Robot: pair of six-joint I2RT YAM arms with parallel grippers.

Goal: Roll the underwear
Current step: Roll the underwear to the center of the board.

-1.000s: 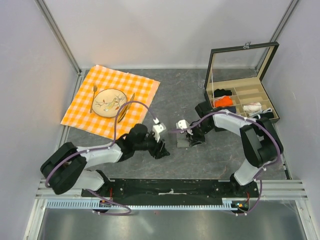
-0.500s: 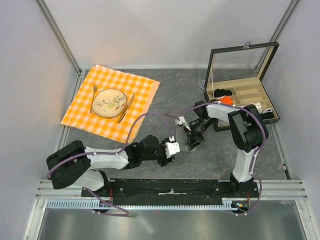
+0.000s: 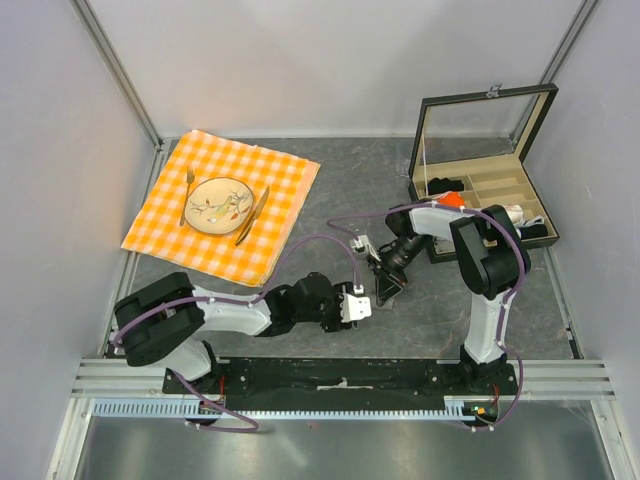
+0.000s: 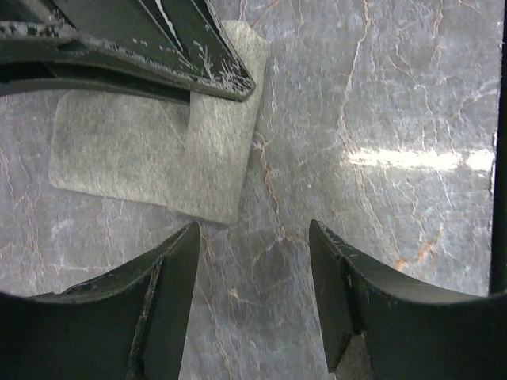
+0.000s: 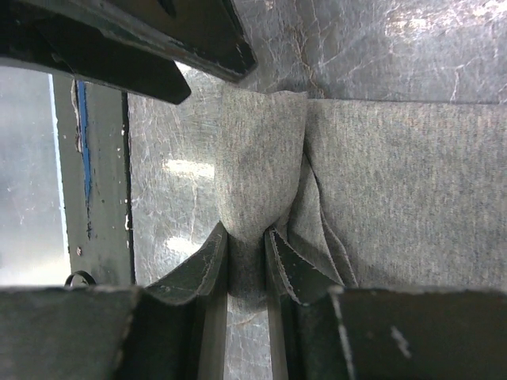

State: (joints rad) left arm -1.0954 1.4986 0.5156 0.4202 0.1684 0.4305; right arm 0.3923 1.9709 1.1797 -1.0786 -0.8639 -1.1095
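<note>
Underwear point(image 5: 380, 190), seemingly soft, light and limp, lies near the middle of the table point(image 4: 380, 95), its edge fold pinched in the narrowed right hand point(image 5: 247, 237), while the left hand point(image 4: 253, 237) hovers wide and empty beside it, likely best taking that edge too.

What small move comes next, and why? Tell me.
Probably move the left gripper in to the underwear's folded edge and close on it, while the right gripper holds still: its jaws pinch a bunched fold, the rest lies flat, and the open left gripper hovers beside it.
</note>
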